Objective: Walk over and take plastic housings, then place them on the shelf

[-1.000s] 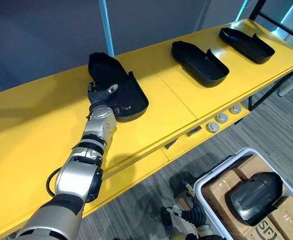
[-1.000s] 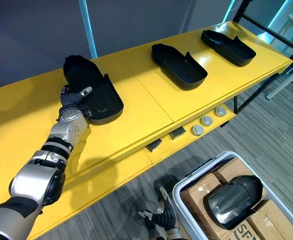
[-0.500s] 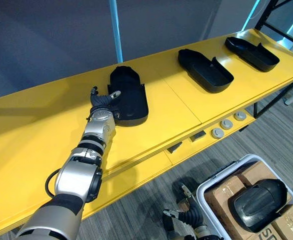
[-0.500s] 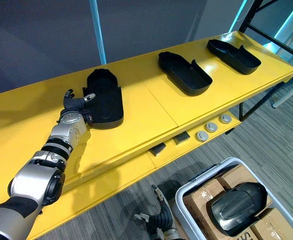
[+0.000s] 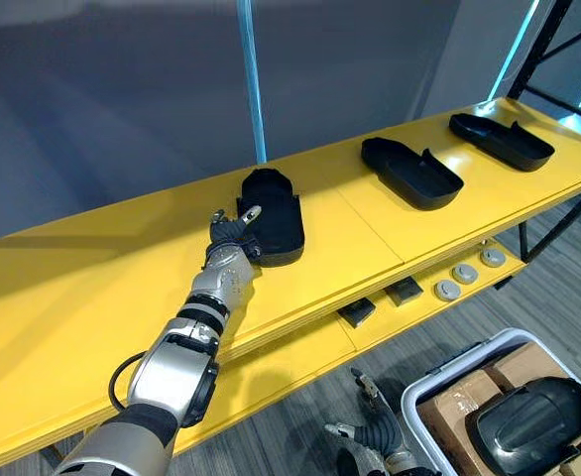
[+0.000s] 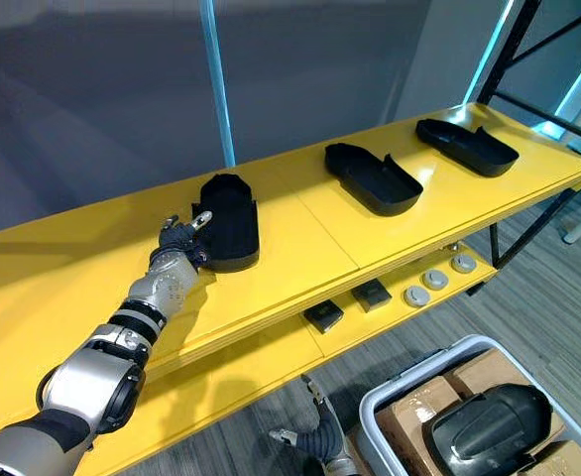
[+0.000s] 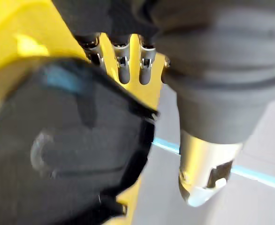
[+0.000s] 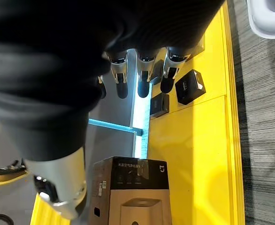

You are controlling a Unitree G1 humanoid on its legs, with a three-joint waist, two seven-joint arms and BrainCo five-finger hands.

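R hand (image 8: 143, 77) fingers relaxed; yellow shelf (image 8: 194, 154), black blocks (image 8: 190, 86), cardboard box (image 8: 128, 197) beyond.

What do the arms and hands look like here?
Left arm: silver-grey segments with black joint bands. Left hand and right hand: dark ribbed covers over back and wrist, silver fingers with dark tips.

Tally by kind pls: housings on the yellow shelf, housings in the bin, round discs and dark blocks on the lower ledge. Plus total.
Housings on shelf: 3
Housings in bin: 1
Round discs: 3
Dark blocks: 2
Total: 9
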